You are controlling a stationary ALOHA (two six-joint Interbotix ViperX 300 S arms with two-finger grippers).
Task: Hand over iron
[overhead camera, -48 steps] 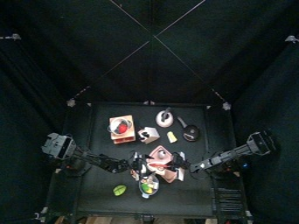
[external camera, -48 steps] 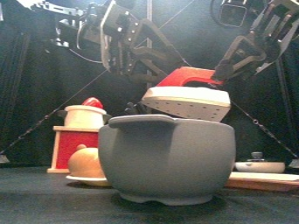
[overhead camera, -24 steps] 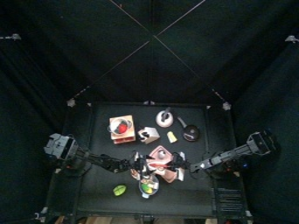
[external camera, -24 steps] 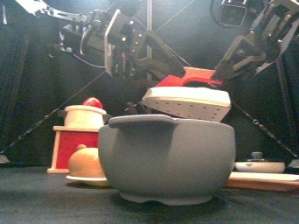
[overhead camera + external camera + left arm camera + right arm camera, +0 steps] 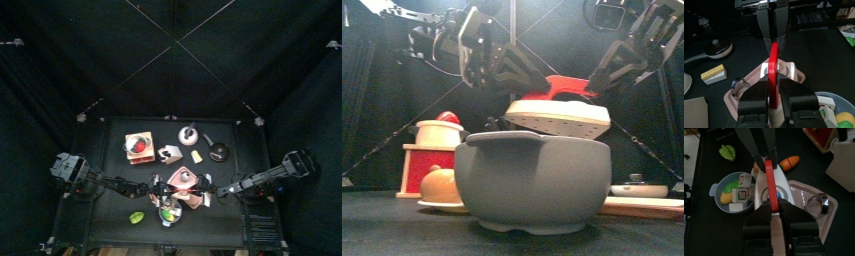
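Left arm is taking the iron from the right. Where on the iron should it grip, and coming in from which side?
Grip the iron by its red handle, at the end that the right gripper leaves free. In the front view the right gripper holds the handle's right end, so the left gripper fits best from above on the left. The handle is a thin upright bar, so the jaws should straddle it.
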